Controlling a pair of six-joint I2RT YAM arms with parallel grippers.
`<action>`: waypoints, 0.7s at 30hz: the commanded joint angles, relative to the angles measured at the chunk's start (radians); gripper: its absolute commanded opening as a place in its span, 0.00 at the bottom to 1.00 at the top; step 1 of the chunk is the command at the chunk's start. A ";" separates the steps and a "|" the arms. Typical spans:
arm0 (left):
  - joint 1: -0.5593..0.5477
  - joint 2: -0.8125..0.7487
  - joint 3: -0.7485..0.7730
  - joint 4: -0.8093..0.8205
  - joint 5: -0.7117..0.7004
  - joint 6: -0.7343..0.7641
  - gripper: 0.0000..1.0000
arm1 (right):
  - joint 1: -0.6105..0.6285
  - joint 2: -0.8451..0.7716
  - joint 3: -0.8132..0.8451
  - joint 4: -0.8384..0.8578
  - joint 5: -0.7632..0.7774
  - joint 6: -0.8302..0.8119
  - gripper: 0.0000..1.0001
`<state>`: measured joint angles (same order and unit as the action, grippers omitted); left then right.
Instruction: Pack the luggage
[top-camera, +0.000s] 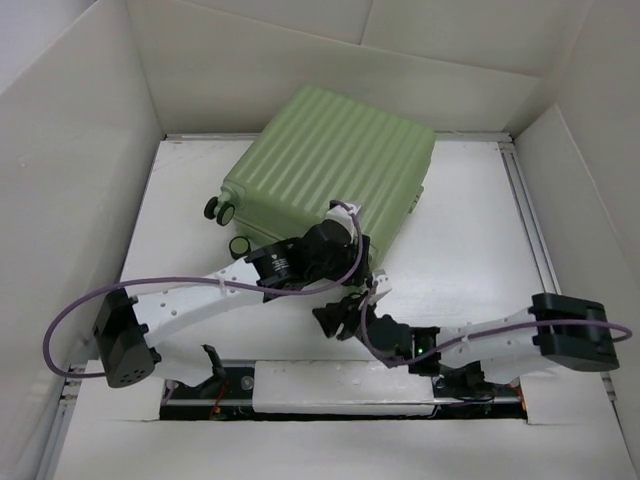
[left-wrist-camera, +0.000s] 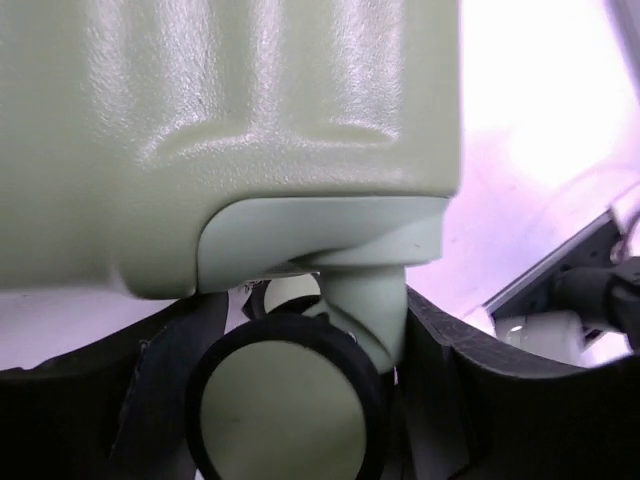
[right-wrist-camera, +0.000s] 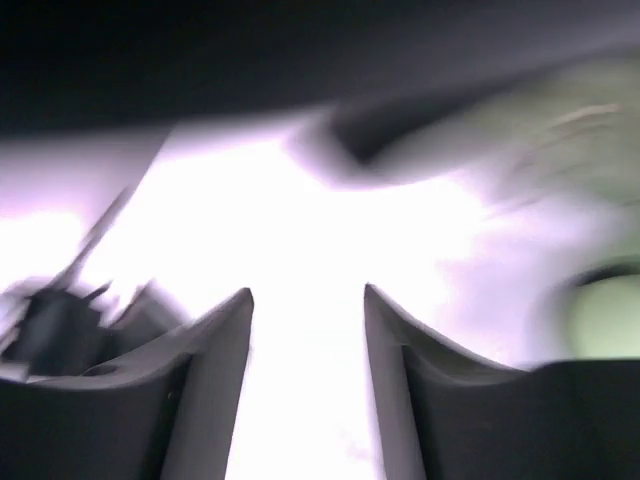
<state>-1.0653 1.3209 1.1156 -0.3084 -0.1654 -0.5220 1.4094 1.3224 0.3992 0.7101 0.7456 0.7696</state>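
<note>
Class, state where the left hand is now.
Top view, centre: the left hand is at the near edge of the luggage, its fingers either side of a caster wheel.

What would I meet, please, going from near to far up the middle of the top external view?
right gripper → left gripper → luggage

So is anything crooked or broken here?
Nothing looks broken. The luggage lies flat and closed but crooked, turned at an angle to the table edges. The left gripper seems to pinch one caster wheel at its near corner.
</note>
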 joint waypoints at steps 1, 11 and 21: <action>-0.036 -0.103 0.113 0.322 0.000 -0.013 0.36 | 0.085 -0.148 0.096 -0.236 -0.049 0.060 0.56; 0.010 -0.491 -0.187 0.190 -0.253 -0.056 0.53 | 0.151 -0.459 0.067 -0.837 0.014 0.212 0.66; -0.042 -0.502 -0.600 0.485 -0.132 -0.122 0.33 | 0.151 -0.529 0.308 -1.213 0.153 0.246 0.86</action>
<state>-1.0992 0.7959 0.5640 0.0181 -0.3424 -0.6178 1.5528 0.7990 0.6075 -0.3782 0.8047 0.9932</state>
